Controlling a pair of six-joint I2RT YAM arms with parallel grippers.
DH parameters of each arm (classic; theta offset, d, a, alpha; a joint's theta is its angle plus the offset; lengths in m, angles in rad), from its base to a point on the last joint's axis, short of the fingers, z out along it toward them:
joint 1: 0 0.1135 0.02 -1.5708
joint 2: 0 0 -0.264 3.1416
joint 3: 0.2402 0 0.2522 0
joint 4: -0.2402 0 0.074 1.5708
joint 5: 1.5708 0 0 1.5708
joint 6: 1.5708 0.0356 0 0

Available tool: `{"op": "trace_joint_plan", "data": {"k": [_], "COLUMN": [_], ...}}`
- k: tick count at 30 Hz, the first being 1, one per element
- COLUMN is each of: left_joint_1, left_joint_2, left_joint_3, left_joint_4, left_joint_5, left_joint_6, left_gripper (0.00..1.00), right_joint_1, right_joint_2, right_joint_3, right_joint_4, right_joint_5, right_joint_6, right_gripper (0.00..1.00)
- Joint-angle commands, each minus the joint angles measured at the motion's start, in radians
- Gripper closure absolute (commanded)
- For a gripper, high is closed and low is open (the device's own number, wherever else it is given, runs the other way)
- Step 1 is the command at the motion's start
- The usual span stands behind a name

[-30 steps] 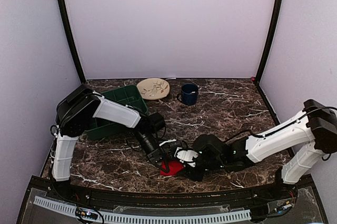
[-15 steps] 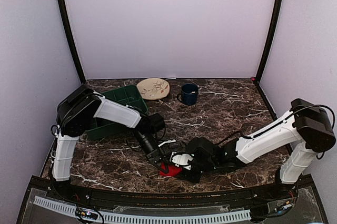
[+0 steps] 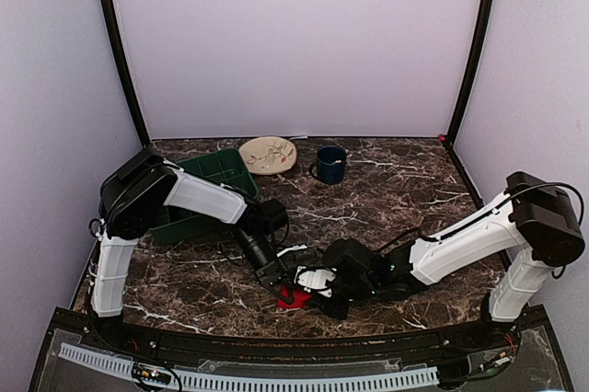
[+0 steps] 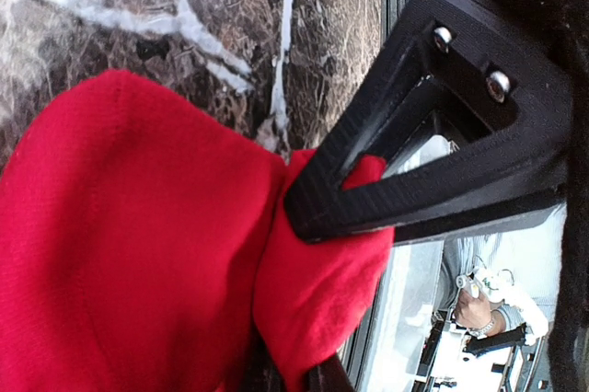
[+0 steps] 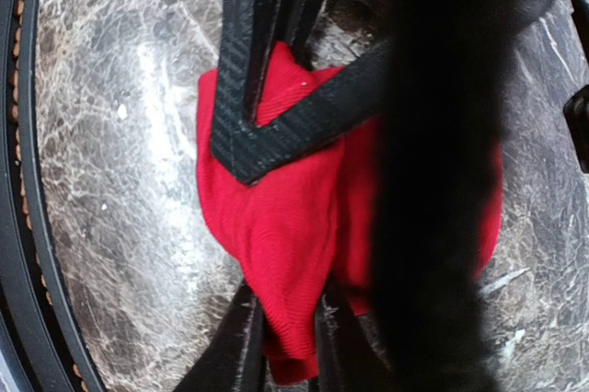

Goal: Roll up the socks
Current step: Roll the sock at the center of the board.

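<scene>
The socks (image 3: 298,297) show as one bright red bunch of fabric on the marble table near its front edge; I cannot tell one from the other. My left gripper (image 3: 283,285) comes in from the left and is shut on a fold of the red fabric (image 4: 138,245). My right gripper (image 3: 310,283) reaches in from the right, its fingers closed on a hanging red fold (image 5: 285,254). In the left wrist view my own gripper (image 4: 296,379) pinches cloth at the bottom edge. The right gripper (image 5: 290,355) does likewise, with the left arm's black finger (image 5: 276,125) pressed on the cloth above.
A green bin (image 3: 207,176) stands at the back left behind the left arm. A cream plate (image 3: 268,155) and a dark blue mug (image 3: 330,164) sit near the back wall. The table's front rail (image 3: 276,348) runs just below the socks.
The right arm has slid left up against the socks and its jaws have closed on the red fabric. The left gripper has held its grip in place.
</scene>
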State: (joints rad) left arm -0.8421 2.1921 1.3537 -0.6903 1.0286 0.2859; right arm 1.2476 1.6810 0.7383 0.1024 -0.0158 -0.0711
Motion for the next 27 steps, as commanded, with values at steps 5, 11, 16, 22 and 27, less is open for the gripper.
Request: {"op": "trace_joint_plan", "data": {"k": [5, 11, 16, 22, 27], "left_joint_1": [0.003, 0.008, 0.013, 0.021, 0.031], "left_joint_2": [0.021, 0.017, -0.005, -0.025, -0.048], "left_joint_3": [0.009, -0.005, -0.019, -0.039, -0.064], "left_joint_4": [-0.029, -0.018, -0.006, 0.002, 0.01], "left_joint_5": [-0.056, -0.092, -0.107, -0.128, -0.137], "left_joint_6": [-0.001, -0.035, -0.054, -0.071, -0.081], "left_gripper": [0.94, 0.85, 0.79, 0.75, 0.73], "right_joint_1": [-0.004, -0.006, -0.007, -0.014, -0.016], "right_joint_2": [0.002, -0.005, -0.016, -0.027, -0.03], "right_joint_3": [0.015, 0.005, -0.01, -0.025, -0.033], "right_joint_4": [0.006, 0.009, 0.014, 0.026, 0.032], "right_joint_5": [-0.02, -0.03, -0.034, -0.041, -0.047], "right_joint_6": [0.005, 0.01, 0.019, 0.03, 0.034], "right_gripper": [0.94, 0.99, 1.0, 1.0, 1.0]}}
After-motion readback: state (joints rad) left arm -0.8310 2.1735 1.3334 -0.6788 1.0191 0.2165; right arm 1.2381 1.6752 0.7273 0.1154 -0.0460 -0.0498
